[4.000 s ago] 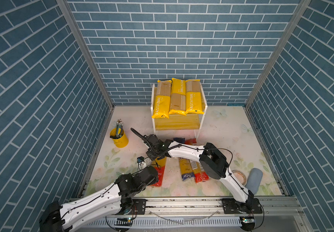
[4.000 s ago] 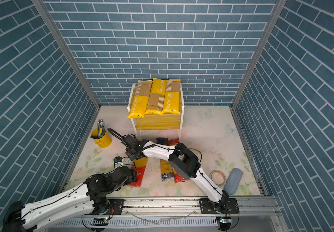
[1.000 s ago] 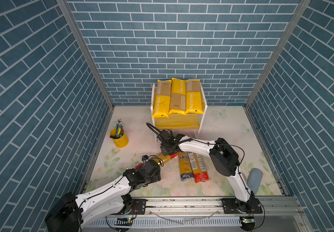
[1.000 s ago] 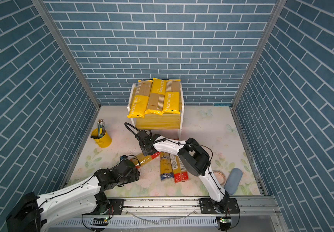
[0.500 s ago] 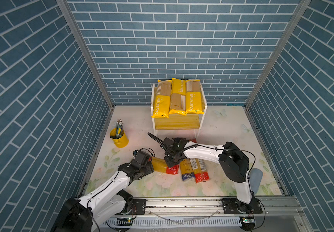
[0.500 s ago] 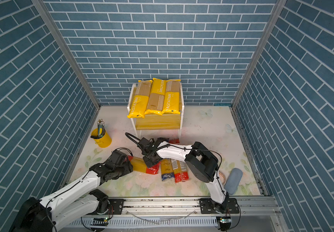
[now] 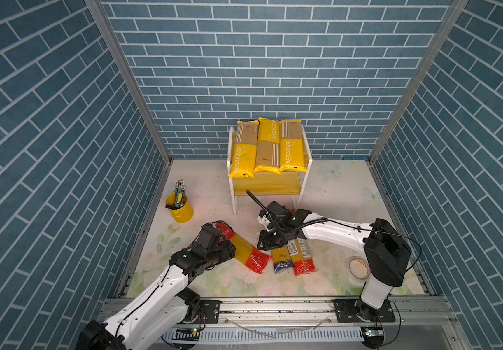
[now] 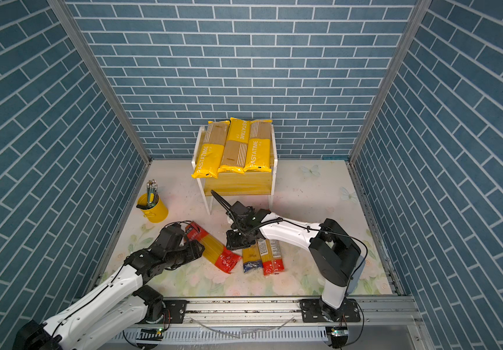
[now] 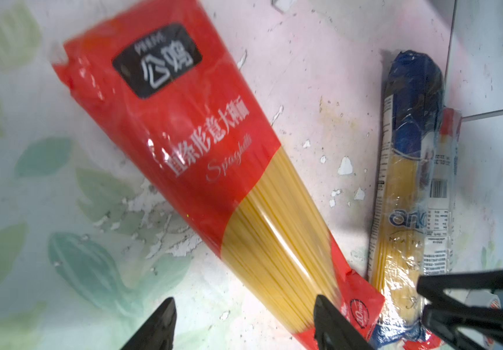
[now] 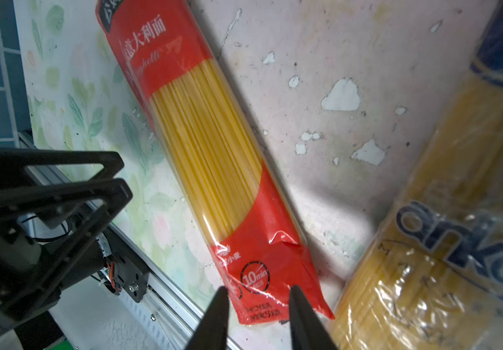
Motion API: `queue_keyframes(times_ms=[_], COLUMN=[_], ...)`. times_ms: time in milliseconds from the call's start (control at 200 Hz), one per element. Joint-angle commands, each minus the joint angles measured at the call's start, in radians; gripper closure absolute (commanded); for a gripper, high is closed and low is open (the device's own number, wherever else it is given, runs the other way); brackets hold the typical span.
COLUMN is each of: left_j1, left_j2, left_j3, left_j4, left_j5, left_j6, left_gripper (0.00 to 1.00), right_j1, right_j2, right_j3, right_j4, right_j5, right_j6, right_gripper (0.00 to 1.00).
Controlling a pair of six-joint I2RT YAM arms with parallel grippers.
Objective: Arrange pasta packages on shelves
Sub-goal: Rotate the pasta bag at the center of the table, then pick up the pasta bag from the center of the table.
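Red film caps both ends of the spaghetti bag [image 7: 242, 246], which lies flat and aslant on the flowered floor [image 7: 335, 194], nearer than the shelves [image 7: 266, 185] and a little to their left, between the two arms. It looks light and stiff along its length, but the strands are probably brittle and the glossy wrap slippery. The best hold is likely across the width at the yellow middle, where it should balance, not at a limp sealed end. The left gripper [image 9: 244, 303] stands wide over the bag without closing on it. The right gripper [image 10: 257, 292] has its jaws a narrow way apart above one red end, holding nothing. Both top views show what neither wrist view does: three PASTATIME bags [image 7: 268, 148] fill the upper board and the lower board is bare. A blue-ended bag [image 7: 281, 260] and another red-ended bag [image 7: 301, 257] lie side by side just right. The right wrist view shows a crease at the near end most plainly, while the left wrist view shows the black label in full.
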Motion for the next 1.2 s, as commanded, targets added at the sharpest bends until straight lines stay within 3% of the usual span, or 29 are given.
queue_keyframes(times_ms=[0, 305, 445, 605, 745, 825, 1065, 1195], left_j1=[-0.031, -0.096, -0.095, -0.095, -0.095, -0.096, -0.096, -0.096], left_j2=[0.026, 0.118, 0.137, 0.175, 0.212, 0.219, 0.22, 0.19], left_j3=[-0.044, -0.09, -0.124, -0.133, -0.141, -0.146, -0.135, -0.128], left_j4=[0.019, 0.143, 0.199, 0.247, 0.281, 0.286, 0.288, 0.267], left_j5=[0.005, -0.024, -0.026, -0.008, 0.008, 0.012, 0.018, 0.022], left_j6=[-0.054, -0.094, -0.101, -0.096, -0.092, -0.086, -0.074, -0.063], left_gripper=[0.28, 0.28, 0.33, 0.41, 0.48, 0.52, 0.57, 0.57], right_j1=[-0.027, -0.038, -0.035, -0.035, -0.035, -0.036, -0.036, -0.039], right_j2=[0.051, 0.215, 0.272, 0.296, 0.301, 0.296, 0.318, 0.276], right_j3=[-0.02, 0.031, 0.019, 0.022, 0.025, 0.012, -0.013, -0.025], right_j4=[0.091, 0.054, 0.163, 0.231, 0.292, 0.353, 0.486, 0.518], right_j5=[-0.072, -0.104, -0.215, -0.299, -0.34, -0.365, -0.417, -0.426], right_j6=[0.05, 0.008, 0.06, 0.074, 0.086, 0.108, 0.196, 0.223], right_gripper=[0.51, 0.47, 0.48, 0.52, 0.66, 0.69, 0.68, 0.62])
